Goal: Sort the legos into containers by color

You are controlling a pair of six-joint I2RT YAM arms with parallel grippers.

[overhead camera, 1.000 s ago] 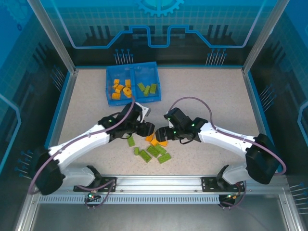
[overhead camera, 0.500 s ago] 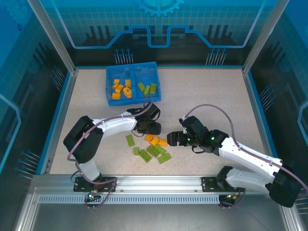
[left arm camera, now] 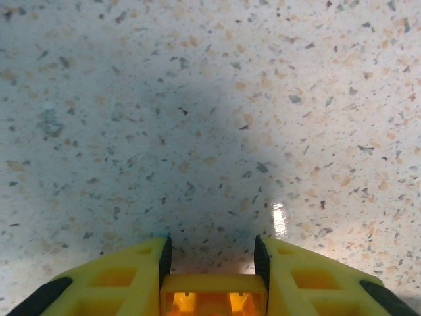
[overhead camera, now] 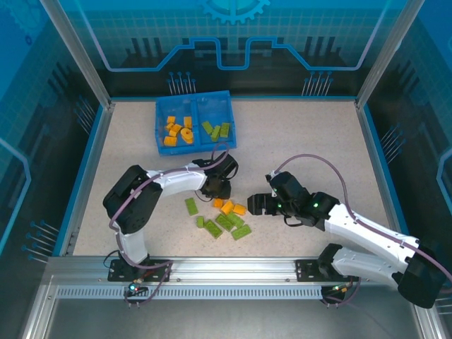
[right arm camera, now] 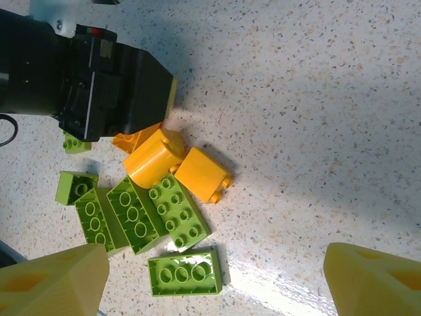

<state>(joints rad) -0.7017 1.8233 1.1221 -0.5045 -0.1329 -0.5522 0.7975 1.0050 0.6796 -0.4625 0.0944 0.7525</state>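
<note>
Nearest the arm bases, the right gripper point(overhead camera: 253, 205) hangs just to the right of the loose legos point(overhead camera: 226, 217), its jaws spread wide with nothing between them. In the right wrist view its yellow fingers point(right arm camera: 52, 283) frame a green three-stud brick point(right arm camera: 184, 273), a row of longer green bricks point(right arm camera: 135, 214) and three orange pieces point(right arm camera: 204, 174), all lying close together on the speckled table point(right arm camera: 316, 99). Just beyond the pile, the left gripper point(overhead camera: 215, 189) sits low over the table, its jaws clenched on an orange brick point(left arm camera: 214, 299) that fills the gap between its fingertips in the left wrist view. Farther back, well apart from the pile, the blue tray point(overhead camera: 215, 109) holds orange legos point(overhead camera: 176, 128) in its left compartment and green legos point(overhead camera: 215, 130) in its right one.
</note>
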